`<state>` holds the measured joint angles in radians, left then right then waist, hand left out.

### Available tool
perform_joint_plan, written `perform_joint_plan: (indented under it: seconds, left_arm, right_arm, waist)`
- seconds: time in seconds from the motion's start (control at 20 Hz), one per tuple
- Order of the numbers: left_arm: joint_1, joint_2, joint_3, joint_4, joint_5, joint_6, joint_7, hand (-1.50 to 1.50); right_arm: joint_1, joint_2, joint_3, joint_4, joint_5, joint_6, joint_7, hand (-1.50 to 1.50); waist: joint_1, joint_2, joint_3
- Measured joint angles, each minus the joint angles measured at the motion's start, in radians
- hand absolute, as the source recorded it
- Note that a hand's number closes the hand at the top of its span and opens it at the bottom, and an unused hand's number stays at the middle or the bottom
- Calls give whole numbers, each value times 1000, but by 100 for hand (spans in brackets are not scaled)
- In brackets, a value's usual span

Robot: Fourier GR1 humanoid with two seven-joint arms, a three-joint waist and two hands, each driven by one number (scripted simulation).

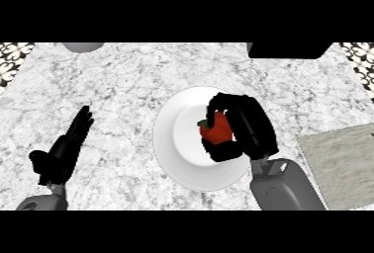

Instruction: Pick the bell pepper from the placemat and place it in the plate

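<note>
Right hand (247, 126): fingers and thumb curled round the red bell pepper (216, 130).
Right forearm (286, 189): grey, entering from the lower edge, right of centre.
Left hand (64, 149): open at lower left, fingers straight, pointing up.
Left forearm (42, 202): grey, barely showing at the lower edge.

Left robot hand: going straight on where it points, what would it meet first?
Likely nothing: the left robot hand, open at the view's left, points across bare counter, passing right of the grey object; depth unclear.
</note>
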<state>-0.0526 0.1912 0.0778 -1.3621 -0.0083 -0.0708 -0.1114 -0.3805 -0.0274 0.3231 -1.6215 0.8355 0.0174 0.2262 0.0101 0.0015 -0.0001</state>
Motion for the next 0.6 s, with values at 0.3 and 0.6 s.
perform_joint_plan:
  seconds: [0.3, 0.6]
  left_arm:
    - [-19, 5, 11, 31, -1, -11, -13, 0]
    - [-4, 0, 11, 20, -8, -15, -18, 0]
  right_arm:
    - [-100, 21, 45, 209, -85, -198, 94, -150]
    - [-166, 26, 36, 357, -213, -312, 87, -150]
  waist:
    - [3, 1, 0]
    - [3, 1, 0]
